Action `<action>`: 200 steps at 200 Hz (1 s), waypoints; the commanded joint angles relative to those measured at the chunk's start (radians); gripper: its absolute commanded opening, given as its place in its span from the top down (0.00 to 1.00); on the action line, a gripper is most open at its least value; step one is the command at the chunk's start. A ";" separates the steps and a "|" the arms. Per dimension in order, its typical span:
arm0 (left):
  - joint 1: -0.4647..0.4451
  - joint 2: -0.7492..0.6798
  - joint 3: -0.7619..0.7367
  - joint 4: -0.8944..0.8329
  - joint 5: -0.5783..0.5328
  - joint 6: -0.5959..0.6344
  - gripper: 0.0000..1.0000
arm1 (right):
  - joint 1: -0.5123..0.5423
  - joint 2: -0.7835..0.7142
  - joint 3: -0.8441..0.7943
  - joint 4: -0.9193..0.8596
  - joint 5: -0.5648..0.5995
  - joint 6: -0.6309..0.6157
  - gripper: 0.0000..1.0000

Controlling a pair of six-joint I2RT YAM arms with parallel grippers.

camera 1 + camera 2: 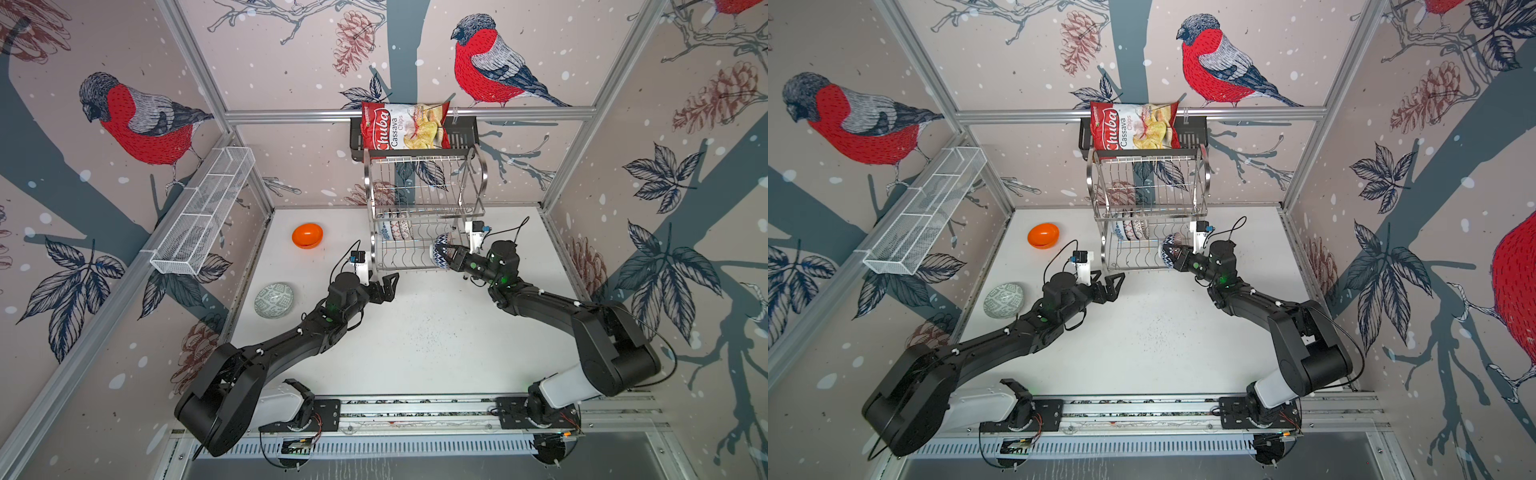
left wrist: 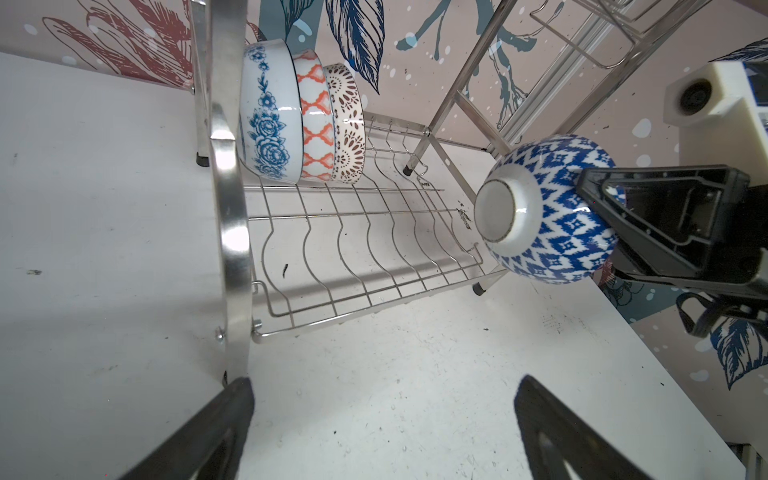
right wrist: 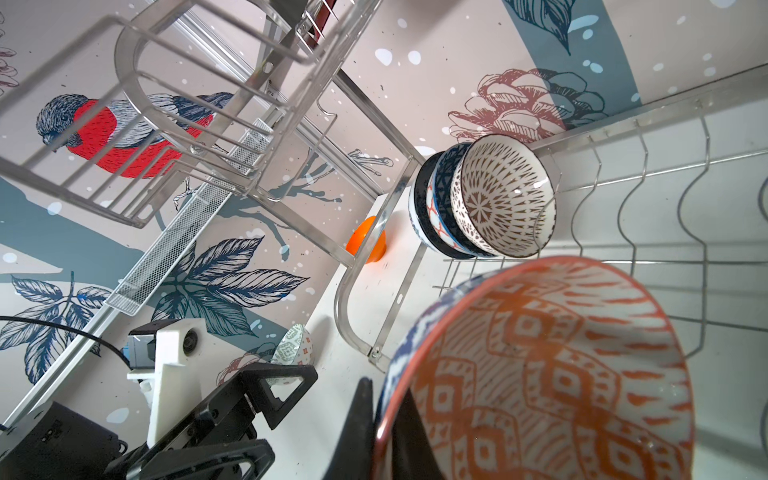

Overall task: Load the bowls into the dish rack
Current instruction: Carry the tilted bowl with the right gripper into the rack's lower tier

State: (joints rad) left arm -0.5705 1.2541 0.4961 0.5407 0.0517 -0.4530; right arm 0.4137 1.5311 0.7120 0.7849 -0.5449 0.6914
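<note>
**Me:** Both top views are evenly bright, lit diffusely from overhead. Shadows on the table [image 1: 415, 340] are faint and soft-edged. The frame posts [image 1: 197, 62] lean and bow toward the picture edges, so I note wide-lens distortion.

**Colleague:** Glare?

**Me:** There is a blown-out white streak on the dish rack [image 2: 227, 195] end frame in the left wrist view, and a small highlight on the orange bowl [image 1: 307, 235].

**Colleague:** Focus?

**Me:** In the left wrist view the rack wires are sharp, with a broad grey shadow band beneath them. The left gripper [image 2: 384, 382] sits at the border, its fingers [image 2: 216, 432] dark and blurred. In the right wrist view the blue bowl [image 3: 552, 374], close to the lens, is slightly soft, while the black-dotted bowl [image 3: 503, 195] is crisp.
</note>
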 commanded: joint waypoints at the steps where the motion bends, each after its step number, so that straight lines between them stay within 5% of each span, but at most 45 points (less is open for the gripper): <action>1: 0.001 0.006 -0.001 0.048 -0.005 0.013 0.02 | -0.001 0.017 0.005 0.139 -0.039 0.032 0.98; 200: 0.000 0.016 0.006 0.038 -0.009 0.008 0.02 | 0.007 0.248 0.016 0.505 -0.061 0.329 0.97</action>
State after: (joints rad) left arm -0.5713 1.2697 0.4969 0.5404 0.0483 -0.4461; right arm 0.4141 1.7596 0.7124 1.1545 -0.5980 0.9634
